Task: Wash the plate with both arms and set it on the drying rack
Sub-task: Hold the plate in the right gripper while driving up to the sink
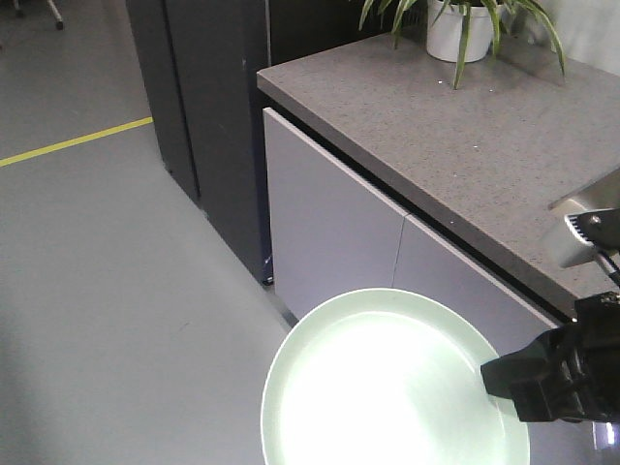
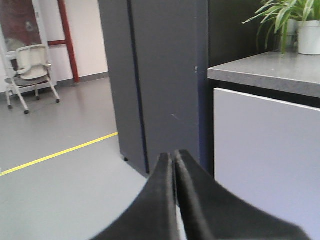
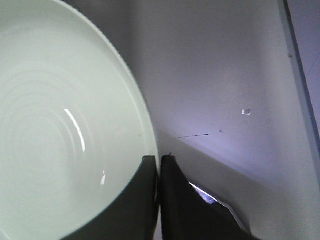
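I judge plate (image 1: 387, 387) rigid, slick, breakable; right gripper (image 3: 159, 160) pinches rim alone; I'd support opposite edge; left gripper (image 2: 173, 157) closed, empty.

Bright glare washes out the plate (image 1: 392, 397); both wrist views look softly blurred.

Grey speckled countertop (image 1: 455, 136), white cabinet doors (image 1: 329, 223) under it; white potted plant (image 1: 461, 29) at countertop's far end.
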Available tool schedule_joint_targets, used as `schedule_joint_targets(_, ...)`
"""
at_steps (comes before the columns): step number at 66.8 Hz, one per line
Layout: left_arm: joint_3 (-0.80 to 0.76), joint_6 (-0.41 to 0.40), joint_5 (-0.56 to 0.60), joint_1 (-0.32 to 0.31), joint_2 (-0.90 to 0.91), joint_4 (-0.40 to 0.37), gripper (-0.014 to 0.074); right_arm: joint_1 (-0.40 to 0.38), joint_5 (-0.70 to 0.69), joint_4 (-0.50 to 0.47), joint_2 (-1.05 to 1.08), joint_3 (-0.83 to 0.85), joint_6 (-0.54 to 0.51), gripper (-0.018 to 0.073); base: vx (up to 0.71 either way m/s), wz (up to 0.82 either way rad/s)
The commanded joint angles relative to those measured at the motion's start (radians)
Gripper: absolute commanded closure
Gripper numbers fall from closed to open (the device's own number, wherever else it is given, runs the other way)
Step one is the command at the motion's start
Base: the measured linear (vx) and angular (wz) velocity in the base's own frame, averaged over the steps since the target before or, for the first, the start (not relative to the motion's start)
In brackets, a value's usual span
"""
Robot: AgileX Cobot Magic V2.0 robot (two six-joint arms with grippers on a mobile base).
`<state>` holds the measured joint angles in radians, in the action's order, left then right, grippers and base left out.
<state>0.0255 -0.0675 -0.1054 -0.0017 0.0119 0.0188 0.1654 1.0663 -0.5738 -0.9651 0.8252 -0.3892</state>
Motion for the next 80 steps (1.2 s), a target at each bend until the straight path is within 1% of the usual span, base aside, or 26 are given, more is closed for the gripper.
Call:
schedule_joint_targets(1,-0.025,-0.002,0.074,-0.005,0.014,-0.002,0.0603,-0.002,-0.027,-0.042,0.012,0.026,-0.009,0.0564,0.11,-0.30)
schedule_joint_targets(80,-0.025,-0.002,0.074,-0.005,0.014,-0.002,0.0603,-0.002,-0.026,-0.042,0.012,0.026,-0.009,0.0564,0.11,-0.34)
